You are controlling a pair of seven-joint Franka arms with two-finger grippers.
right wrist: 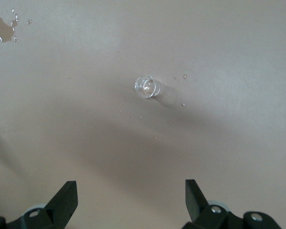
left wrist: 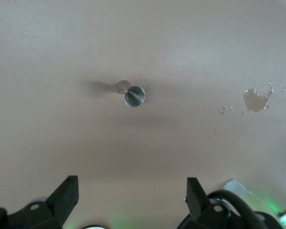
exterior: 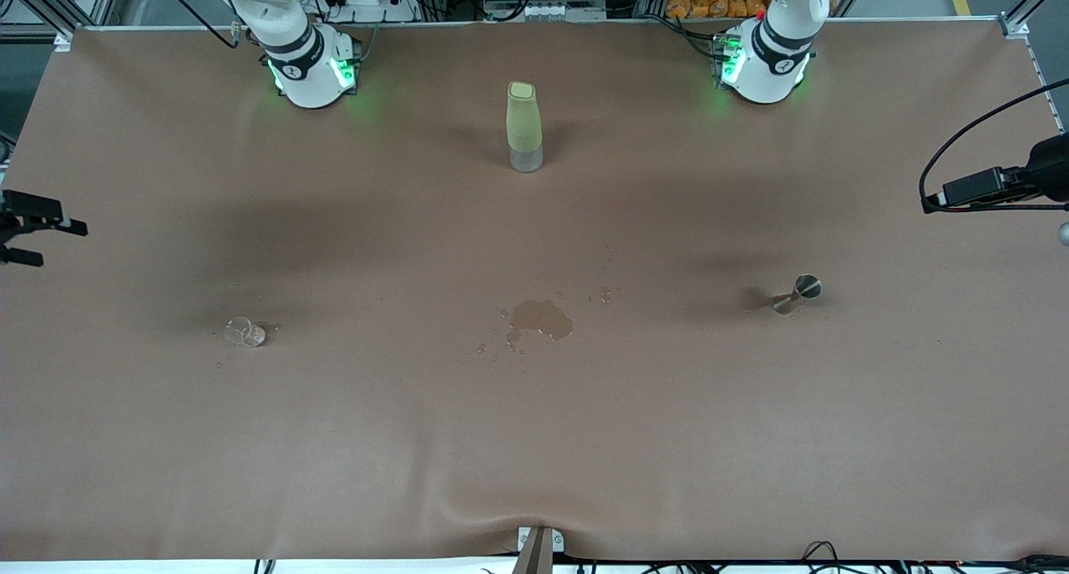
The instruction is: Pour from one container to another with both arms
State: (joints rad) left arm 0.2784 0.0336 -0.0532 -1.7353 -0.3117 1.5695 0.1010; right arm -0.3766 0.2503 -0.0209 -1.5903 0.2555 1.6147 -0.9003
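Observation:
The tiny clear glass cup [exterior: 245, 332] [right wrist: 147, 87] stands on the brown table toward the right arm's end. Toward the left arm's end stands the small steel jigger [exterior: 800, 292] [left wrist: 134, 95], upright with its round rim up. My left gripper [left wrist: 132, 192] hangs open high over the table, well apart from the jigger and holding nothing. Just as high above the cup, my right gripper [right wrist: 131, 193] is open and empty. Both grippers show in the front view, besides the arm bases.
A tall pale-green bottle [exterior: 524, 127] stands between the arm bases, farther from the front camera than a wet spill [exterior: 540, 320] mid-table. My black grippers [exterior: 998, 185] poke in at both table ends.

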